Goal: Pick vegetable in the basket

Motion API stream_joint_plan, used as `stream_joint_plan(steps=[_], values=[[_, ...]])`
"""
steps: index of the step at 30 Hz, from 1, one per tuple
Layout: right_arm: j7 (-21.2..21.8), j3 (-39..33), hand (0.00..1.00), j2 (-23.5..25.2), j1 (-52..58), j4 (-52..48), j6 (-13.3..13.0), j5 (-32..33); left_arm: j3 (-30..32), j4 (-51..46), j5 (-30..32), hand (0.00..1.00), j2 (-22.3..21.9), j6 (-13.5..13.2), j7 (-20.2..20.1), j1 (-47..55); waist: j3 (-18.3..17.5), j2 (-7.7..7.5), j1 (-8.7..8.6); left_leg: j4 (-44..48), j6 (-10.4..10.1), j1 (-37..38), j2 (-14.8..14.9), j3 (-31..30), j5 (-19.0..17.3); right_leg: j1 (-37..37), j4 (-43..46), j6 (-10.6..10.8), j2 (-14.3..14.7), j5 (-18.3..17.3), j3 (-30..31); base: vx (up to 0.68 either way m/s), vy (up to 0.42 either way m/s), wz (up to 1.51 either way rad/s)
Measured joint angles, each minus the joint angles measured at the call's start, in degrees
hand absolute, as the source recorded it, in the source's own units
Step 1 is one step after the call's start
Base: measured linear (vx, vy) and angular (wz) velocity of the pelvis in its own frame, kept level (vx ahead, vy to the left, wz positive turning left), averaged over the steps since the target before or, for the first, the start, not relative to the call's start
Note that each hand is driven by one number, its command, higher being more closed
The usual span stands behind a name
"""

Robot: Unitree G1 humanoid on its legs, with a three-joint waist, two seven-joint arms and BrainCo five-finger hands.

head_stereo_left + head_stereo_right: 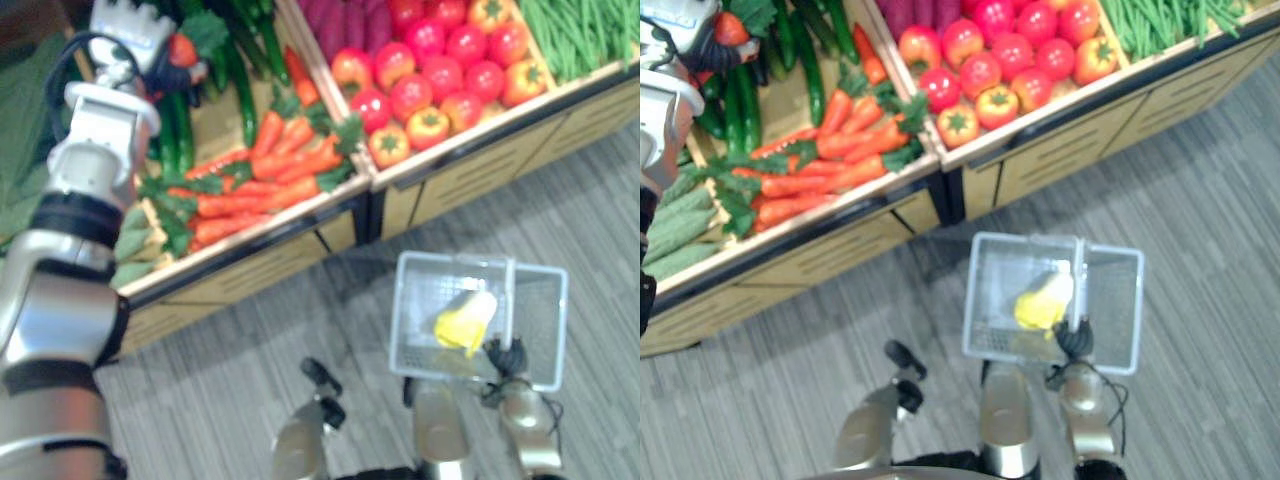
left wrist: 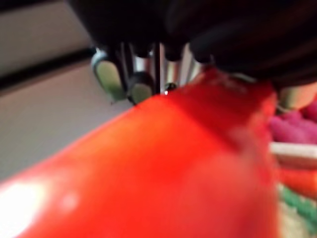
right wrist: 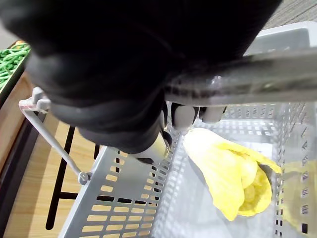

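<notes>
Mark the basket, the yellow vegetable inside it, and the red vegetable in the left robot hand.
basket (image 3: 119, 208), right wrist view, perforated side wall
yellow vegetable (image 3: 228, 173), right wrist view, middle of its body
red vegetable (image 2: 163, 168), left wrist view, glossy side

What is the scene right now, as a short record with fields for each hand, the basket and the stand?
Left hand: shut on a red vegetable, raised over the produce stand
Right hand: shut on the handle of the basket
Basket contents: one yellow vegetable
Stand stock: carrots, tomatoes, cucumbers, green beans
</notes>
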Motion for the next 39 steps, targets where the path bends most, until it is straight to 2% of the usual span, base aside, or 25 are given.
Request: stream_joint_plan(steps=[3, 5, 8, 10, 11, 12, 13, 14, 15, 17, 19, 21, 23, 25, 27, 28, 29, 30, 31, 32, 33, 34, 35, 37, 39], values=[[0.0, -0.3, 1.0, 0.1, 0.1, 1.4, 0.5, 0.0, 5.3, -6.1, -0.5, 1.0, -3.7, -0.1, 1.4, 8.2, -2.7, 0.96, -0.68, -1.4, 0.2, 1.0, -0.4, 0.3, 0.1, 0.4, 0.0, 0.1, 0.1, 0.0, 0.3, -0.06, 0.007, -0.03], [-0.1, -0.3, 1.0, 0.6, 1.1, 1.5, 1.0, -0.1, 10.0, -11.3, -5.4, 1.0, -8.3, -0.2, 1.7, 17.2, -4.7, 1.02, -0.66, -0.5, -0.5, 2.8, -0.1, 1.3, -1.3, 1.8, -0.1, 0.5, 0.4, -0.5, 1.6, 0.0, -0.006, -0.33], [-0.5, -0.3, 1.0, 1.2, 3.9, -0.1, 2.1, -0.5, 16.0, -26.3, -13.2, 1.0, -19.6, -0.5, 2.9, 37.8, -7.0, 1.26, 0.03, 10.9, -0.7, 3.5, 4.5, 2.5, -7.3, 3.9, 1.1, 0.2, 1.4, -2.6, 4.4, 0.05, -0.026, -0.5], [-1.7, -0.7, 1.0, 1.7, 6.3, -3.2, 3.6, -2.0, 14.3, -33.0, -16.0, 1.0, -32.1, -2.5, 3.4, 53.7, -8.0, 0.74, 2.26, 25.4, -0.2, 2.0, 8.6, -4.1, -7.9, 5.2, 2.4, -0.3, 2.4, -3.8, 8.4, 0.02, -0.055, -0.97], [-1.8, -0.5, 1.0, 1.8, 6.2, -3.8, 3.8, -2.5, 14.1, -32.8, -16.0, 1.0, -34.7, -2.9, 3.4, 57.1, -8.1, 0.88, 2.61, 28.5, 0.0, 1.7, 9.2, -7.3, -7.7, 5.5, 2.5, -0.5, 3.1, -3.8, 9.8, 0.02, -0.052, -1.37], [-1.9, 0.0, 1.0, 2.2, 5.4, -4.2, 4.3, -3.8, 14.0, -31.6, -16.4, 1.0, -38.2, -3.3, 3.3, 61.7, -8.4, 1.03, 2.62, 33.5, 0.8, 0.4, 9.3, -15.3, -6.9, 6.1, 2.8, -1.0, 4.9, -3.8, 12.8, 0.06, 0.012, -1.59], [-1.9, 1.7, 1.0, 2.7, 5.3, -5.0, 4.6, -4.8, 14.1, -31.2, -18.0, 1.0, -40.7, -3.5, 3.3, 64.7, -9.4, 0.95, 3.41, 36.4, 0.0, -1.4, 6.9, -24.2, -10.1, 5.7, 3.0, -1.5, 6.2, -3.4, 17.0, 0.06, 0.033, -1.7], [-2.0, 2.0, 1.0, 2.6, 5.4, -5.5, 4.6, -5.2, 14.1, -31.0, -18.0, 1.0, -41.8, -3.7, 3.3, 65.7, -9.6, 0.48, 4.07, 36.1, -1.4, -1.4, 3.6, -29.3, -14.0, 5.0, 3.3, -1.7, 6.9, -3.3, 19.5, 0.09, 0.134, -1.99], [-2.0, 2.7, 1.0, 2.7, 5.2, -6.0, 4.8, -6.0, 14.1, -30.8, -18.0, 1.0, -43.0, -4.5, 3.3, 67.1, -10.5, 1.47, 5.47, 33.6, -2.8, -0.5, -2.6, -39.1, -19.1, 3.9, 3.5, -2.3, 8.4, -2.9, 24.5, 0.07, 0.143, -1.72], [-1.2, 4.4, 1.0, 2.7, 5.1, -6.5, 5.5, -6.8, 14.3, -30.8, -18.3, 1.0, -43.6, -4.6, 3.4, 68.2, -11.5, 2.85, 5.72, 27.7, -2.2, 1.2, -7.3, -47.0, -22.0, 3.2, 3.6, -3.0, 12.0, -2.4, 29.4, 0.06, 0.191, -1.89], [-0.2, 5.8, 1.0, 2.7, 6.1, -8.4, 5.5, -7.0, 14.8, -30.3, -20.3, 1.0, -44.6, -4.7, 3.5, 68.6, -12.6, 3.48, 5.96, 21.6, -1.7, 3.3, -7.0, -45.3, -24.3, 1.6, 4.9, -2.5, 15.5, -2.4, 32.8, 0.0, 0.177, -1.74], [0.8, 7.8, 1.0, 3.3, 7.8, -11.8, 5.6, -8.7, 14.7, -28.0, -20.4, 1.0, -45.9, -4.7, 3.5, 68.0, -14.3, 1.18, 5.74, 17.3, -0.4, 5.0, -7.4, -37.4, -23.0, -0.4, 2.9, -1.7, 15.2, -1.3, 36.9, 0.02, 0.158, -1.62], [2.0, 9.1, 1.0, 3.3, 7.8, -14.3, 5.9, -9.3, 14.6, -24.8, -20.4, 1.0, -46.2, -4.6, 3.5, 66.0, -14.3, -0.89, 5.43, 15.0, 0.5, 6.0, -8.0, -30.7, -21.7, -3.2, 1.7, -2.3, 12.8, 0.6, 34.4, 0.02, 0.153, -1.62], [2.3, 10.9, 1.0, 3.3, 7.0, -15.5, 6.0, -9.3, 13.6, -20.6, -20.4, 1.0, -46.0, -4.4, 3.4, 63.6, -14.3, -1.22, 5.43, 13.3, 0.9, 7.5, -7.7, -24.8, -21.5, -6.3, 3.0, -2.3, 7.9, 0.8, 21.1, 0.02, 0.147, -1.57], [2.3, 12.9, 1.0, 3.8, 6.6, -15.4, 6.2, -9.2, 12.3, -19.0, -20.4, 1.0, -45.6, -4.3, 3.3, 61.9, -14.3, -1.44, 5.05, 13.8, 1.1, 9.3, -7.5, -20.1, -21.6, -6.2, 7.4, -6.6, -0.3, -1.6, -0.4, 0.07, 0.056, -1.16], [2.3, 14.1, 1.0, 3.9, 6.5, -15.1, 6.2, -9.2, 11.8, -19.1, -20.4, 1.0, -45.7, -4.3, 3.3, 61.4, -14.3, -1.67, 5.24, 14.9, 1.6, 9.9, -7.3, -18.6, -22.0, -6.0, 10.2, -9.2, -3.1, -1.4, -5.7, 0.11, 0.016, -0.92], [2.4, 15.4, 1.0, 4.5, 6.3, -14.9, 6.2, -9.2, 11.9, -19.1, -20.4, 1.0, -45.6, -4.4, 3.3, 61.2, -14.7, -2.38, 5.25, 16.5, 1.5, 10.3, -7.3, -17.7, -22.4, -5.7, 11.3, -8.8, -4.4, 0.5, -8.3, 0.14, -0.031, -1.02], [2.6, 17.7, 1.0, 4.9, 4.8, -14.0, 6.4, -9.2, 12.6, -18.9, -20.4, 1.0, -45.4, -4.2, 3.3, 61.2, -14.6, -2.44, 5.35, 19.8, 1.4, 9.5, -6.4, -15.8, -22.6, -5.8, 11.1, -11.0, -2.5, 3.0, -7.8, 0.03, -0.04, -1.32], [2.6, 19.7, 1.0, 5.0, 3.0, -13.1, 6.5, -9.2, 13.0, -19.0, -20.7, 1.0, -45.0, -4.3, 3.3, 61.1, -14.4, -3.23, 6.27, 18.3, 1.9, 8.0, -6.8, -15.7, -23.5, -4.1, 3.9, -12.0, 0.6, 7.1, -3.7, -0.05, -0.018, -1.37], [2.8, 20.1, 1.0, 4.9, 2.0, -13.2, 6.4, -9.2, 12.8, -19.2, -21.7, 1.0, -44.9, -4.7, 3.3, 61.1, -14.7, -1.91, 6.9, 13.0, 2.8, 8.0, -5.7, -14.2, -19.7, -3.6, 4.6, -11.4, 1.8, 5.2, -3.8, -0.14, -0.029, -1.17], [3.3, 20.3, 1.0, 5.0, -0.1, -12.3, 6.5, -9.2, 12.4, -20.4, -22.6, 1.0, -45.2, -4.8, 3.1, 60.9, -14.9, -2.84, 6.74, 11.0, 1.9, 9.4, -5.6, -11.7, -19.0, -4.4, 14.3, -8.0, -0.9, -3.8, -6.6, -0.05, -0.084, -0.89], [4.0, 21.0, 1.0, 5.0, -1.0, -12.0, 6.5, -9.2, 12.4, -20.6, -22.6, 1.0, -45.4, -4.7, 2.8, 61.4, -15.3, -4.23, 7.08, 11.0, 1.8, 9.7, -6.2, -10.0, -19.1, -2.6, 13.8, -3.8, -2.5, -7.5, -6.6, 0.0, -0.096, -0.73], [4.2, 22.0, 1.0, 4.8, -1.8, -11.9, 6.5, -9.1, 12.1, -20.3, -22.6, 1.0, -45.8, -4.7, 2.5, 61.4, -15.2, -3.74, 7.27, 10.9, 1.6, 9.7, -5.7, -9.1, -19.1, -2.2, 11.9, -3.6, -1.3, -7.3, -6.0, 0.04, -0.125, -0.66], [5.1, 25.1, 1.0, 3.3, -3.4, -12.0, 6.6, -9.1, 8.8, -19.9, -22.6, 1.0, -46.5, -4.7, 1.1, 62.9, -15.8, -1.15, 7.65, 10.8, 0.3, 9.5, -3.1, -6.3, -18.5, 0.1, 2.8, -4.9, 3.9, -1.5, -3.7, 0.03, -0.107, -0.83], [5.5, 27.2, 1.0, 3.3, -2.9, -12.4, 6.6, -9.1, 6.0, -17.1, -22.6, 1.0, -48.2, -4.7, 0.7, 62.6, -16.1, -1.06, 7.9, 10.8, 0.0, 9.9, -2.5, -5.1, -17.8, 1.1, -0.5, -5.3, 5.5, 0.3, -2.3, 0.04, -0.067, -0.63]])
